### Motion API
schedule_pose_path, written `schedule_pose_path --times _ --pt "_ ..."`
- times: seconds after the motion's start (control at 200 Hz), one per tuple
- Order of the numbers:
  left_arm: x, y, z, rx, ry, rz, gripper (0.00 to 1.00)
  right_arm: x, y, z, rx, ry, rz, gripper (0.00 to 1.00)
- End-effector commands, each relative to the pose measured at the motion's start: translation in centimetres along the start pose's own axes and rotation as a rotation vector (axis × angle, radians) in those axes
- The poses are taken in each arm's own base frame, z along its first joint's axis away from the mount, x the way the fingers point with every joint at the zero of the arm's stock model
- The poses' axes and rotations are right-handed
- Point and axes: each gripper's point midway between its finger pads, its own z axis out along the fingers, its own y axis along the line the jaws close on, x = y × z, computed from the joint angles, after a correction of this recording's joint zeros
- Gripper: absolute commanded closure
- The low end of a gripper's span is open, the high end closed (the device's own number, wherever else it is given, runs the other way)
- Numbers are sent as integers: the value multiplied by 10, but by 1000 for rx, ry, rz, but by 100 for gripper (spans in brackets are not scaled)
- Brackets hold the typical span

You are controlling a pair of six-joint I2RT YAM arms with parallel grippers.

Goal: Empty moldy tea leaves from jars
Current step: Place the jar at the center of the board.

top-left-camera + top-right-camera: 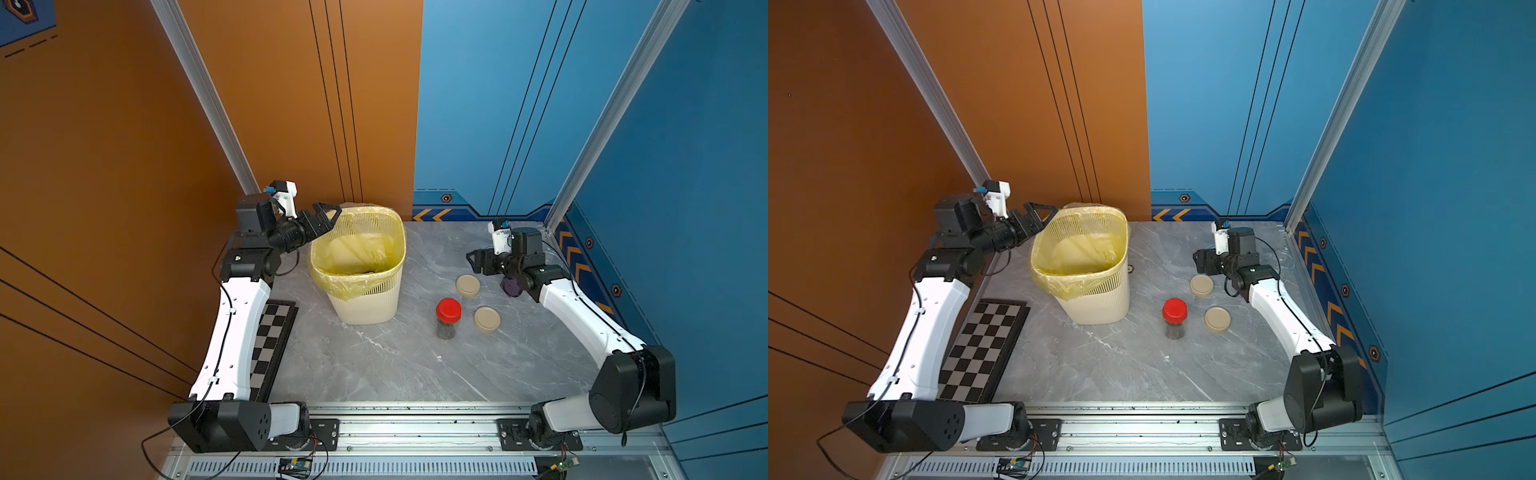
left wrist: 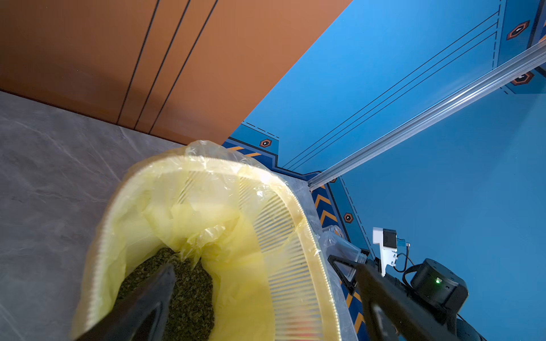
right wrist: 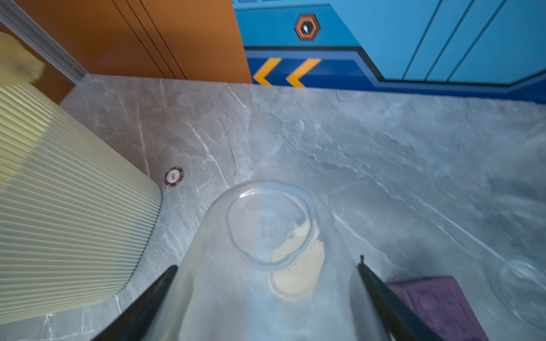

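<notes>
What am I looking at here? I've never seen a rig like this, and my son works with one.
Two robot arms stand at a grey table, each ending in a two-finger gripper. Two pictures look down from two overhead cameras; the other two come from cameras on the arms' wrists. On the table are a cream bin lined with a yellow bag, a red-lidded jar with dark leaves inside, two beige lids and a chessboard. The left gripper is open at the bin's rim; tea leaves lie in the bag. The right gripper holds an empty jar.
</notes>
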Motion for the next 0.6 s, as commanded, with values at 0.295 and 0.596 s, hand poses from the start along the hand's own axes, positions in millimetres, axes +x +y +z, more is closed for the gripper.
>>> schedule_pose_path --times 0.295,0.596 --pt "38 6 -60 -22 -53 89 2 5 -46 35 144 248 38 59" --pt "72 16 -73 -23 -39 31 2 0 -73 73 223 325 45 59"
